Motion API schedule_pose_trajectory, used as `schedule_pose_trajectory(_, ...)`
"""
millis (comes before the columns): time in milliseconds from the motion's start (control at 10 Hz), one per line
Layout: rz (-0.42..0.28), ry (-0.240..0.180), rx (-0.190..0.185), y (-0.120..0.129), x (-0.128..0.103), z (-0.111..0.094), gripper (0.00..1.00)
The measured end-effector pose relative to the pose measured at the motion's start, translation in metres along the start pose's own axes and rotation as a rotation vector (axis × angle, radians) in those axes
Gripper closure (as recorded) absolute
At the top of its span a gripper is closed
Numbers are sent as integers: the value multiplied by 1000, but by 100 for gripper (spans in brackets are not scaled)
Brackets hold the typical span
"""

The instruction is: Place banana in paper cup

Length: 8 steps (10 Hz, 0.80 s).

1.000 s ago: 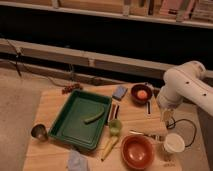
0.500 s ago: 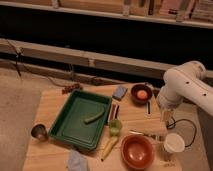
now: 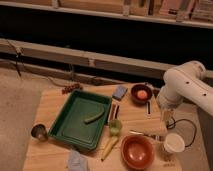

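Left of gripper [image 3: 167,117], across table [image 3: 55,102], beyond red bowl [image 3: 136,151]: banana [image 3: 110,148] lying flat, not yet grasped. Paper cup [image 3: 174,142] just camera-side of gripper. Likely step: reach. Pass over bowl, clear light-green cup [image 3: 115,127] at banana's far end, grip mid-length. Arm [image 3: 186,85] hunched over right table edge, wrist down. Gripper opening: cannot tell; nothing visibly held.

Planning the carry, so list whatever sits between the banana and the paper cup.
The red bowl sits on the table directly between the banana and the paper cup, so the carry would likely have to pass over or around it. The gripper hangs just behind the cup, on the table's right side.
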Motion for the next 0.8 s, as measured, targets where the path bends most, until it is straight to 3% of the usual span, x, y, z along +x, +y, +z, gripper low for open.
schedule_pose_trajectory(400,-7,-1,1,1,-1,0,35)
schedule_pose_trajectory(800,-196,-64,24,18,-40,1,35)
